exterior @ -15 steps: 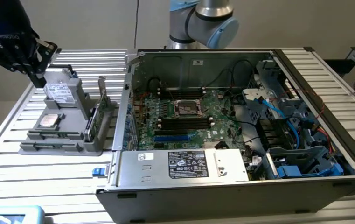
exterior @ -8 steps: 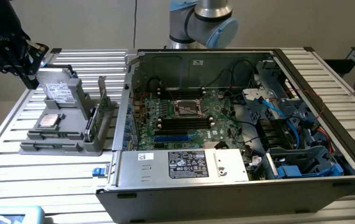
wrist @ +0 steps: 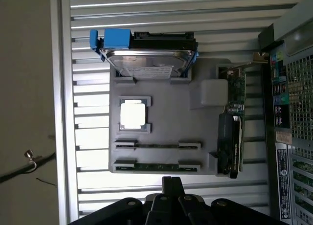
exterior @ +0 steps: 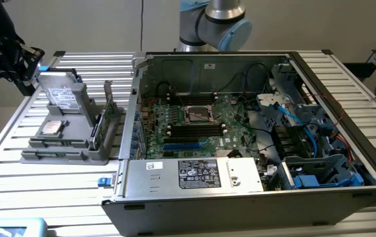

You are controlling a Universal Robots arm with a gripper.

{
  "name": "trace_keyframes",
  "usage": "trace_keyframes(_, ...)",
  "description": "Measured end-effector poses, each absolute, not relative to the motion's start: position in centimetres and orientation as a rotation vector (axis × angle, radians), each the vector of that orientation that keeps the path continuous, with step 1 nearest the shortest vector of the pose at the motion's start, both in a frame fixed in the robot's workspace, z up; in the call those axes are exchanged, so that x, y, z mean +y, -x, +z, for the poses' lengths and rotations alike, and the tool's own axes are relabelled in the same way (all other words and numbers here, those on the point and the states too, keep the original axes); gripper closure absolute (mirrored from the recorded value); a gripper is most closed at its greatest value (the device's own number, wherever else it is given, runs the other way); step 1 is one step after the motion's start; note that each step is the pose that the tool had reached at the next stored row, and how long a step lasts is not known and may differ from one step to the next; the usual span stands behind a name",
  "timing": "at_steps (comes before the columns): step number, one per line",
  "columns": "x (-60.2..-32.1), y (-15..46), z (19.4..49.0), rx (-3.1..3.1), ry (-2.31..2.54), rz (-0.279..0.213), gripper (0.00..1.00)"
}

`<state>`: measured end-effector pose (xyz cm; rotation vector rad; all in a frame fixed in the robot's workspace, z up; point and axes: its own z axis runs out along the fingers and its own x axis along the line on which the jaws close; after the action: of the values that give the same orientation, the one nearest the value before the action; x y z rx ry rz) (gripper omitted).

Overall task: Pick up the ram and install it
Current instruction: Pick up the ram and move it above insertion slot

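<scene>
Slatted aluminium table (wrist: 171, 19) carries a grey tray (wrist: 166, 122), and we see the gripper (wrist: 172, 182) hanging over the tray's nearest edge, closed up tight with nothing in it. Closest to the gripper, the ram (wrist: 156, 166) sits on edge in its tray slot, with a second stick (wrist: 156, 145) just beyond it. Farther from the gripper lie a processor (wrist: 133, 113) and a hard drive (wrist: 149, 58). Off to one side of the gripper, an expansion card (wrist: 234, 122) stands in the tray, at its side toward the open computer case (exterior: 254, 207).
</scene>
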<state>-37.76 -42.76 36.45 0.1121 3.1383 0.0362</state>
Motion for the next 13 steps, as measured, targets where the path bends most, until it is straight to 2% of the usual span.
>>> trace_keyframes(13, -42.76, 37.90, 36.44, 3.124, -0.068, 0.037, 0.89)
